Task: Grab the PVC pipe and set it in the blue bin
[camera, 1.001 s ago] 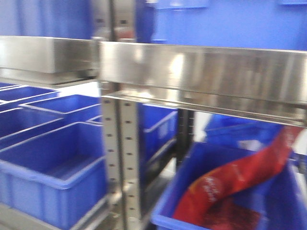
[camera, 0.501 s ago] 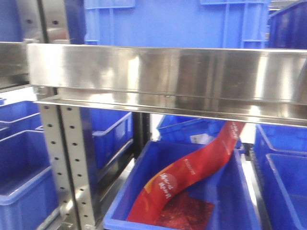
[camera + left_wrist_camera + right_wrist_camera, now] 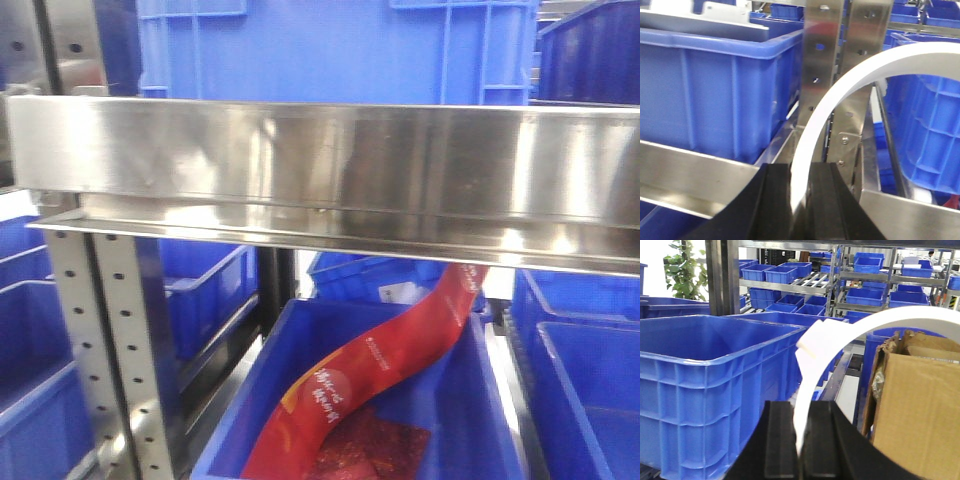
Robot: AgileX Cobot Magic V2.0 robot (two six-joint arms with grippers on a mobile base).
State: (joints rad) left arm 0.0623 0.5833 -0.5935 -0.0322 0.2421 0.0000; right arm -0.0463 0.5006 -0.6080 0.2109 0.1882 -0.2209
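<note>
Landmark: take the steel rack (image 3: 330,165) as your reference. Its bright beam crosses the front view from side to side.
Above the rack beam: a large blue crate (image 3: 330,50) sits on the shelf.
Below the rack beam: a blue bin (image 3: 465,400) holds a long red packet (image 3: 340,385), which leans from the bin's near end up toward the beam's underside.
Left gripper: the left gripper (image 3: 800,200) shows you two black fingers drawn close. A white curved strip in front of them arches up and to the right in front of the rack's perforated uprights.
Left of those uprights: a deep blue tub (image 3: 715,90) rests above a rack rail.
Right gripper: the right gripper (image 3: 800,440) is likewise closed, behind a white curved band (image 3: 880,320), which bends up and to the right.
Nearer than the rack shelving in the right wrist view: a blue container (image 3: 705,385) is on the left and a cardboard box (image 3: 920,405) on the right.
PVC pipe: you cannot tell from these views whether either white curved piece is the pipe, so its place is uncertain.
</note>
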